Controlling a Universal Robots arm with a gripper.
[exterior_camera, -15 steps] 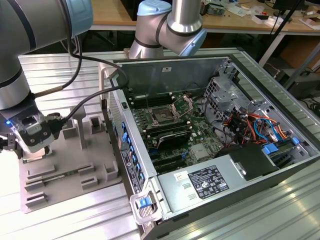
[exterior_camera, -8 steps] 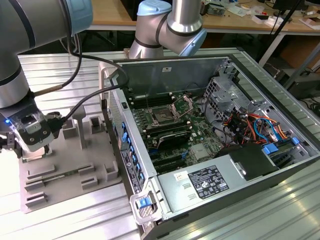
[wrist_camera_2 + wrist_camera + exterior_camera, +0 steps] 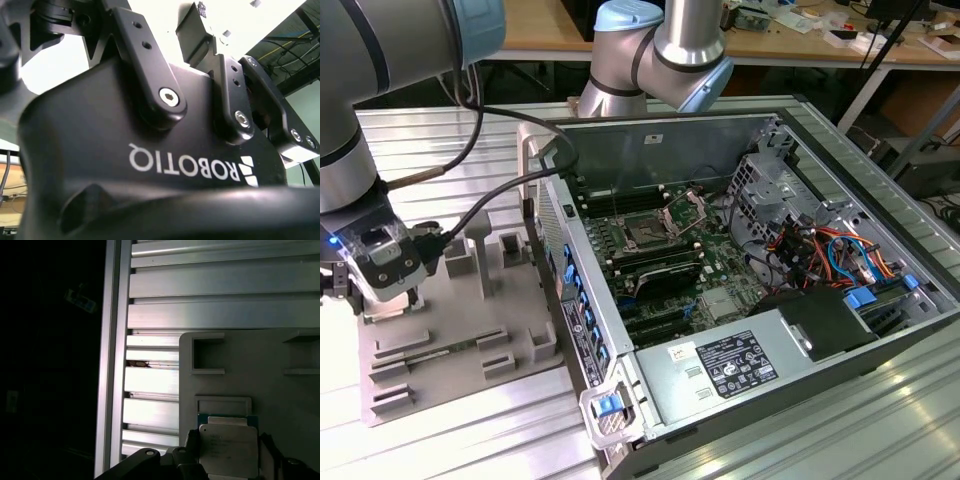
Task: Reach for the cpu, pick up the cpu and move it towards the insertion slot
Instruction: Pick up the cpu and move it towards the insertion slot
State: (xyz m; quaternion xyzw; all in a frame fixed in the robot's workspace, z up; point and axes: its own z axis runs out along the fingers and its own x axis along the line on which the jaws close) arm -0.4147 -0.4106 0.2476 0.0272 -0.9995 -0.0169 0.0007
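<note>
A ribbed aluminium table [image 3: 430,135] carries a grey plastic fixture block with raised square-rimmed recesses [image 3: 470,320] on the exterior view's left. Just beside it, to the right, you have an open black-and-silver computer case [image 3: 660,135].

Your black gripper [image 3: 380,295] hangs low over the far-left part of the fixture, well apart from the case. In the first wrist view, the cpu [image 3: 227,447], a thin square chip with a dull silver top and green edge, sits over the fixture [image 3: 260,370], just beside a shallow rimmed recess. The gripper [image 3: 229,462] straddles it closely, dark parts on both sides. You cannot tell whether it is clamped on the chip.

The insertion slot [image 3: 648,235], a dark-centred square socket in a shiny metal frame, lies on the motherboard inside the case with its bracket raised.
</note>
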